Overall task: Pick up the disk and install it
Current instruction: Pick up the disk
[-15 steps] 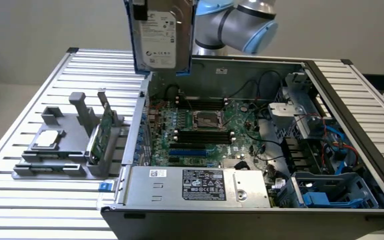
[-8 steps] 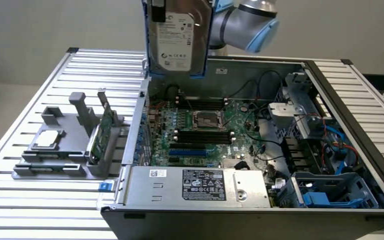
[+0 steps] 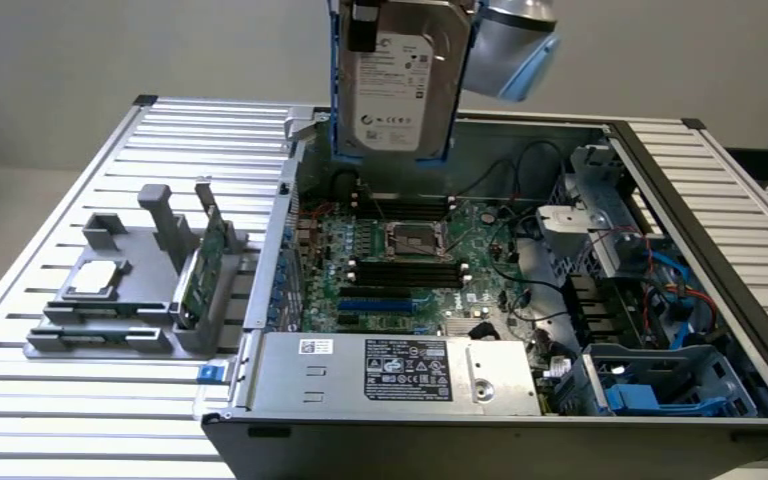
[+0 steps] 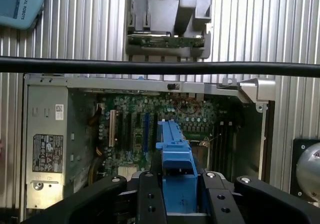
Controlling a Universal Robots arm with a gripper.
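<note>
The disk, a silver-grey drive with a white label in a blue carrier, hangs upright high above the open computer case, over its far side. In the wrist view, my gripper is shut on the disk's blue carrier, which sits between the black fingers. The motherboard lies far below it. The arm's blue-grey wrist housing shows beside the disk.
A grey fixture at the exterior view's left holds a small silver chip and an upright green card. The case holds a power supply and a drive bay with blue parts. A black cable crosses the wrist view.
</note>
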